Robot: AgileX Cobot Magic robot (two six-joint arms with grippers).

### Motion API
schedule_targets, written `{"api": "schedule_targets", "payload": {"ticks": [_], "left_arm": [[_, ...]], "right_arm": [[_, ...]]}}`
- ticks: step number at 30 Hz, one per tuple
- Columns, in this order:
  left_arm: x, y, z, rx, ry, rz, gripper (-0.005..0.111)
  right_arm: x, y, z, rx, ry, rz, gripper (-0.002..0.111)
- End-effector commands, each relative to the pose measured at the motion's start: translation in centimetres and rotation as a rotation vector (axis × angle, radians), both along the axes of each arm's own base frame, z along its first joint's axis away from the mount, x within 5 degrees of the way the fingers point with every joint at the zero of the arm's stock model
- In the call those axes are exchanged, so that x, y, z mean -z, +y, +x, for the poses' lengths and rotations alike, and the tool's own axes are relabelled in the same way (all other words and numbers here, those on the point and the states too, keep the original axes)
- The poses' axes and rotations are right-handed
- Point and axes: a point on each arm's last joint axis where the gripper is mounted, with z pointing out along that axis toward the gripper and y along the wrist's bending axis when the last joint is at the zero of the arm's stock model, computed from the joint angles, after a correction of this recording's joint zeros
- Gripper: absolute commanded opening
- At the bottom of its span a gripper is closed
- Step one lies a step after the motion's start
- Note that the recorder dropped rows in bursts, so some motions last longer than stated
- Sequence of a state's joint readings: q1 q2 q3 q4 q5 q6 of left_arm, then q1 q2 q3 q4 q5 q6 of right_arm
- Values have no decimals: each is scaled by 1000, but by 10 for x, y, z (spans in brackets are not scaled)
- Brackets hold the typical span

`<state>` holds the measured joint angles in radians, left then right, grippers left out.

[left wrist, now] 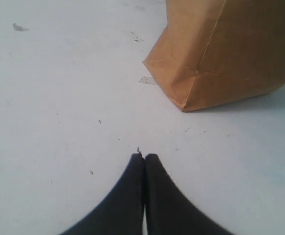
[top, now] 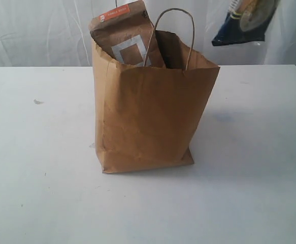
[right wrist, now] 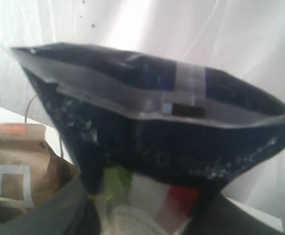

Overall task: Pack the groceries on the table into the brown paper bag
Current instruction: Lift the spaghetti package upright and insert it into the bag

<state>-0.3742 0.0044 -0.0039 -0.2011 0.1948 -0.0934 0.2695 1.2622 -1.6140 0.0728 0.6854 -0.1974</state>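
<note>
Pack carried high at the back right; bag mouth half taken.

Nearest, the left hand [left wrist: 143,156] is seen low over the wide white bench [top: 46,203], jaws pressed together and empty, near the bottom corner of the tall creased brown paper bag [top: 148,122]. The bag stands mid-bench, leaning a little, and the brown pouch with orange label [top: 125,35] is lodged in its left half, top protruding. Beyond and above, to the right, the long dark-blue pasta pack [top: 244,23] is clamped in the right hand [right wrist: 144,215], jaws partly closed on its upper end. Judged best: the pack should be brought over the free right side of the mouth, turned end-down, and threaded clear of the twisted paper handle [top: 174,9]. It should be let go only once sunk beside the pouch. The leaning wall could be steadied by the left hand.
</note>
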Motion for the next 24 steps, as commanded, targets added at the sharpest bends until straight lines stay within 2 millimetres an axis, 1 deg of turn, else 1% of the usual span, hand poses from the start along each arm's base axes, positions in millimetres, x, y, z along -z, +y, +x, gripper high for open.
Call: {"api": "schedule_targets", "payload": {"ticks": [1, 4, 9, 16, 21, 24], "left_arm": [[1, 0, 0, -2, -1, -1, 0], [1, 0, 0, -2, -1, -1, 0], [1, 0, 0, -2, -1, -1, 0], [1, 0, 0, -2, -1, -1, 0], [1, 0, 0, -2, -1, -1, 0], [1, 0, 0, -2, -1, -1, 0]], "right_arm": [[-26, 17, 2, -60, -135, 40, 0], [-31, 30, 3, -106, -152, 42, 0], [-32, 53, 1, -188, -163, 49, 0], [-21, 80, -3, -291, -86, 42, 0], [-15, 89, -3, -317, -56, 49, 0], [-7, 93, 3, -315, -6, 33, 0]]}}
